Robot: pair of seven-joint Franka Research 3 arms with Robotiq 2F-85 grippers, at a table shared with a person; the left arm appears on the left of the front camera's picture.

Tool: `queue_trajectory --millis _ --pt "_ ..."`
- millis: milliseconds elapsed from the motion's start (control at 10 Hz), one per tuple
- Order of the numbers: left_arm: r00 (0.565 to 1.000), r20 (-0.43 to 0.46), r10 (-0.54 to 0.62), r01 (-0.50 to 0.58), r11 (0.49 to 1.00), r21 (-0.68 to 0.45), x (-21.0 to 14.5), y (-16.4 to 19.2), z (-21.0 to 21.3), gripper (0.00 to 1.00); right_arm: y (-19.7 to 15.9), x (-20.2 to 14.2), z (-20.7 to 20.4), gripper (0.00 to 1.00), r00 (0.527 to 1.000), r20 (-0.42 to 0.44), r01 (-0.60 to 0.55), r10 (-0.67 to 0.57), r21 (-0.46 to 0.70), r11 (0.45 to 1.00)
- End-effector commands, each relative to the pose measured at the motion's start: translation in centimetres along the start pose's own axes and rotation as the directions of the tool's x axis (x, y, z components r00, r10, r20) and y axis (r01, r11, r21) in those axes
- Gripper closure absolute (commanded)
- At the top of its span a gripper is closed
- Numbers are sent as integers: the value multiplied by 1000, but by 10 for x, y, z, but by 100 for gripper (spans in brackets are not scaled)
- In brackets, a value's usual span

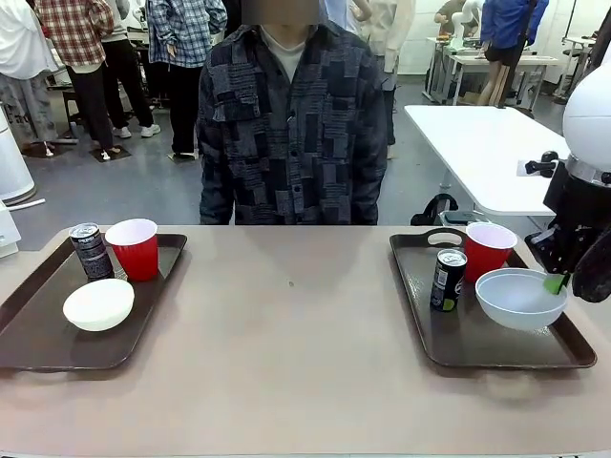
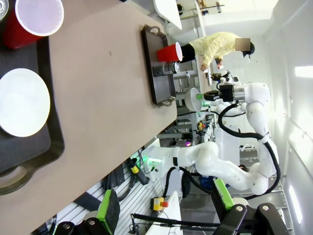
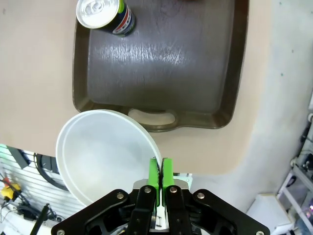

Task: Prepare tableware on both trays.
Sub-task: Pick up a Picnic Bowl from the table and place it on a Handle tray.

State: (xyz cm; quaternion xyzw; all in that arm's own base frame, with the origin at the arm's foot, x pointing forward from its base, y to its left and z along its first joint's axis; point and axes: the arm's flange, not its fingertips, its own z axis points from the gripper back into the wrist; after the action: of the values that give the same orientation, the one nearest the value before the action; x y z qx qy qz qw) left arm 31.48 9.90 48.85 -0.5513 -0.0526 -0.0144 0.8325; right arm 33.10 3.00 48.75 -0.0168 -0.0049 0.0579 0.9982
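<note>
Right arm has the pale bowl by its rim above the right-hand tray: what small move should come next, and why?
Probably lower it. The right gripper is pinched on the rim of the pale bowl, which, seen from the wrist, hangs above the tray's near handle. The can and red cup leave the near part bare, so setting it down, then opening, looks sensible.

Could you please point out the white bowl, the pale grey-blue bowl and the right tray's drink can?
white bowl (image 1: 98, 303), front view, inner surface.
pale grey-blue bowl (image 1: 517, 296), front view, inside.
drink can (image 1: 448, 281), front view, side wall.
</note>
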Motion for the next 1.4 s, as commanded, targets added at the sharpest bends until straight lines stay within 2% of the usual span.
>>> queue_trajectory --millis 0,100,300,600,900,1300 --pt "1000 11 -6 6 1000 -19 0 -2 1 0 -1 3 1 96 1000 13 3 -3 -1 1000" --pt "1000 11 -6 6 1000 -19 0 -2 1 0 -6 19 -14 96 998 15 -63 63 -18 998" --pt "1000 11 -6 6 1000 -19 0 -2 1 0 -35 44 -45 96 998 -2 -67 67 -40 997" --pt "1000 11 -6 6 1000 -19 0 -2 1 0 -65 66 -77 96 1000 -8 -26 26 -3 1000" --pt "1000 11 -6 6 1000 -19 0 -2 1 0 -77 84 -103 96 999 38 -25 22 55 998" --pt "1000 11 -6 6 1000 -19 0 -2 1 0 -78 102 -121 96 1000 10 -7 6 55 998"
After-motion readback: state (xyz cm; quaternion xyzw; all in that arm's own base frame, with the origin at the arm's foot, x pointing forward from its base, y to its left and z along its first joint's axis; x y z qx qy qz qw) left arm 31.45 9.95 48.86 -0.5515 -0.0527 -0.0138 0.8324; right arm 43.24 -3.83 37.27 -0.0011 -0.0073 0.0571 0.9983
